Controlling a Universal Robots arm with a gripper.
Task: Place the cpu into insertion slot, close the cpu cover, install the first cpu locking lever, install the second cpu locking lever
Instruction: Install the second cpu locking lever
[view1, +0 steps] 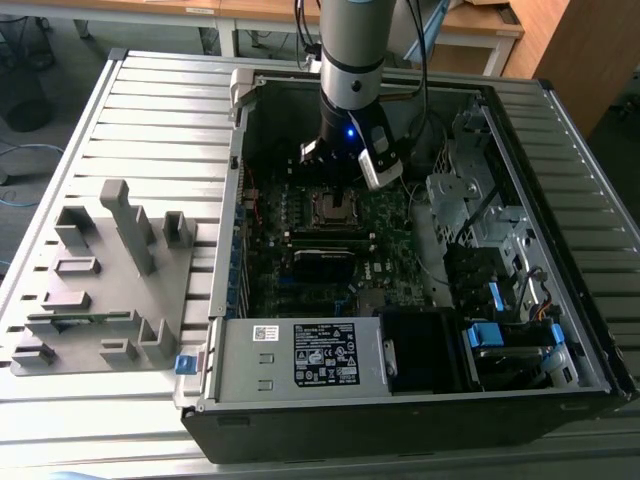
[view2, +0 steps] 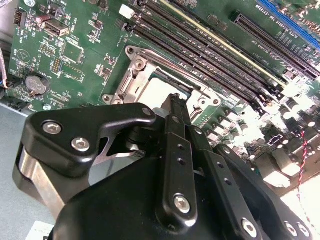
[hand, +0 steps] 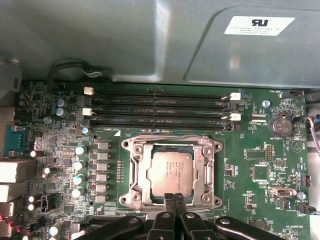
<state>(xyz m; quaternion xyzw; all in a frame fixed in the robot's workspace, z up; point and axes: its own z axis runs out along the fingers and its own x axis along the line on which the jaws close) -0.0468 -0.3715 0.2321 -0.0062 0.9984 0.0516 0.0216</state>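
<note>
1. A slatted metal table carries an open computer case, with wooden desks behind it and a grey fixture block lying on the slats at the exterior view's left.
2. In the first wrist view the gripper has its two black fingertips pressed together with nothing between them, their tips at the edge of the socket frame.
3. Just beyond the tips, the cpu lies flat in the insertion slot, its dull silver top showing.
4. The cpu cover lies down around the chip as a silvery frame; the chip shows through its open middle.
5. In the second wrist view the fingers stand over the same socket, and the bright cpu shows just past them.
6. Long black memory slots run beside the socket on the green circuit board.
7. In the exterior view the arm reaches down into the case, over the socket.
</note>
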